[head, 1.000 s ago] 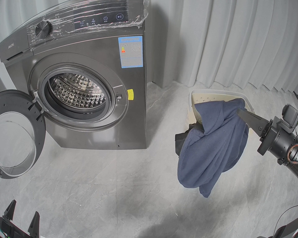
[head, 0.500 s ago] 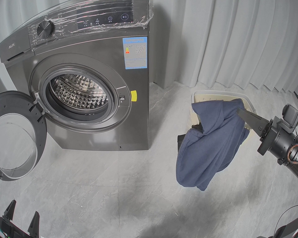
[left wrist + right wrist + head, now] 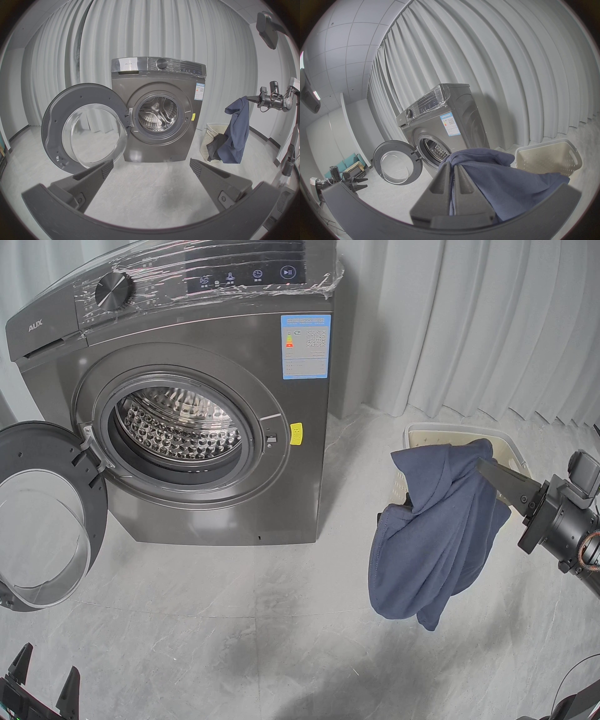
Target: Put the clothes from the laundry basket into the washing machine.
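Right claw (image 3: pixel 481 464): two matt dark grey wedge fingers (image 3: pixel 470 193), tapered to a point, with triangular hollows moulded in the backs. Behind that claw, a black flange (image 3: pixel 530 521) and a round dark grey wrist housing (image 3: pixel 562 530), topped by a small boxy grey camera module (image 3: pixel 584 470); beside the housing, a coil of orange-brown braided cable (image 3: pixel 587 552). Left claw (image 3: pixel 150 164): dark pointed fingers with ribbed tip pads (image 3: pixel 107 165) and one round screw (image 3: pixel 222 198) in each base.

The head view has shifted left, so the washing machine (image 3: pixel 206 427) and laundry basket (image 3: pixel 437 427) sit farther right in it. The right claw (image 3: pixel 482 464), clamping the blue sweater (image 3: pixel 437 540), now reaches slightly farther over the basket, and the sweater's hem has swung slightly.
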`<state>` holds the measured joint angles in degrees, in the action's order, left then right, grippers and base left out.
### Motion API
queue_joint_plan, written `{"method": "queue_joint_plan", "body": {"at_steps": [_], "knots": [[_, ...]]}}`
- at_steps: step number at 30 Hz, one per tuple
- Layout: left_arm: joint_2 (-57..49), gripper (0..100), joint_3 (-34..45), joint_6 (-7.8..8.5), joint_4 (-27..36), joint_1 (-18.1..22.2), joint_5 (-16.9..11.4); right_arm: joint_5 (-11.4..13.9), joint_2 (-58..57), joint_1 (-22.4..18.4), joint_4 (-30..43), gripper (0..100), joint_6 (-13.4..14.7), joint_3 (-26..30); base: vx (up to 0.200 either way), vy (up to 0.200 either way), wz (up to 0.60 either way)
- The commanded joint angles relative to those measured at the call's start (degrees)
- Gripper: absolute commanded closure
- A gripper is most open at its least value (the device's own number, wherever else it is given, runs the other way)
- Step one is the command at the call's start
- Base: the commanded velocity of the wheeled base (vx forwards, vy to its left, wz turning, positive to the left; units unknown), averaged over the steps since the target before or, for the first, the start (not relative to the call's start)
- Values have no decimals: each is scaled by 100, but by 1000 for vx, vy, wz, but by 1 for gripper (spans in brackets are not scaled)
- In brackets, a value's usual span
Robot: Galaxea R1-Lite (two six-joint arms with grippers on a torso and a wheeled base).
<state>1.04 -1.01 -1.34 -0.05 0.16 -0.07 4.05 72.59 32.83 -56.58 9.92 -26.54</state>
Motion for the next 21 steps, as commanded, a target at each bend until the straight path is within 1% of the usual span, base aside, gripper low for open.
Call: {"method": "queue_joint_plan", "body": {"at_steps": [1, 11, 21], "knots": [[-77, 0, 101, 2, -4, 2, -1, 0, 9, 4, -3, 100, 1, 0, 0, 200, 0], [-77, 0, 101, -7, -4, 2, -1, 8, 9, 66, -3, 100, 1, 8, 0, 200, 0], [-77, 0, 101, 2, -4, 2, -1, 8, 18, 66, -3, 100, 10, 8, 0, 0, 0]]}}
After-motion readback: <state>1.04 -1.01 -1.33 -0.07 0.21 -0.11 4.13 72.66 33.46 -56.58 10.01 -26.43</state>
